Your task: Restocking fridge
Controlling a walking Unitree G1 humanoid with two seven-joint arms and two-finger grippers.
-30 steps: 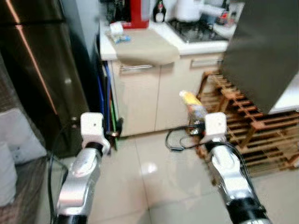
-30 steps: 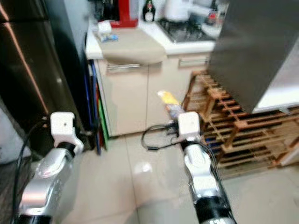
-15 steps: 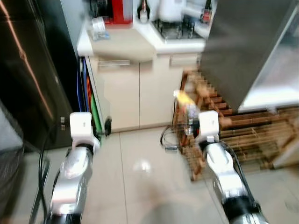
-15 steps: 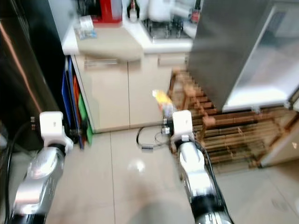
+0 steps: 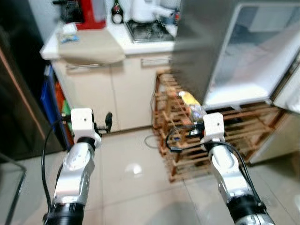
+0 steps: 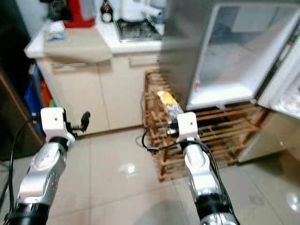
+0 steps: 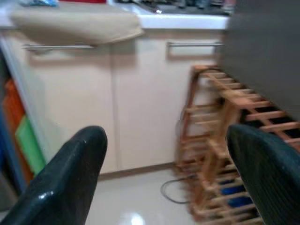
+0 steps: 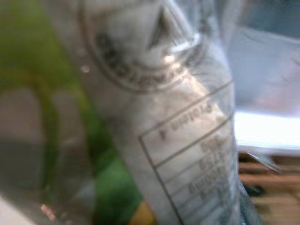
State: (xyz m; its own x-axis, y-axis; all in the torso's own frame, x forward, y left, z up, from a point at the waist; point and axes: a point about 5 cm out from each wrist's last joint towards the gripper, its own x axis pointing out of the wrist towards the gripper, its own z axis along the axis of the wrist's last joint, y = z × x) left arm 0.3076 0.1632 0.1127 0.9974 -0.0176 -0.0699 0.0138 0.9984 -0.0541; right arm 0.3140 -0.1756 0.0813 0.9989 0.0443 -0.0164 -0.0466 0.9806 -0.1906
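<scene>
**Carrying a packet to the open fridge**

We hold a clear plastic packet (image 5: 192, 106) with a yellow top in our right gripper (image 5: 199, 123), fingers closed on it, held out in front of a wooden rack (image 5: 187, 150). The right wrist view is close on its printed film. Our left gripper (image 7: 164, 173) is empty, its fingers spread wide, near the cabinet (image 5: 112, 93) under the counter. The fridge (image 5: 243, 51) stands open ahead to the right. To do this well, we should probably keep the grip firm, turn right, clear the rack, and approach the open compartment squarely.
</scene>
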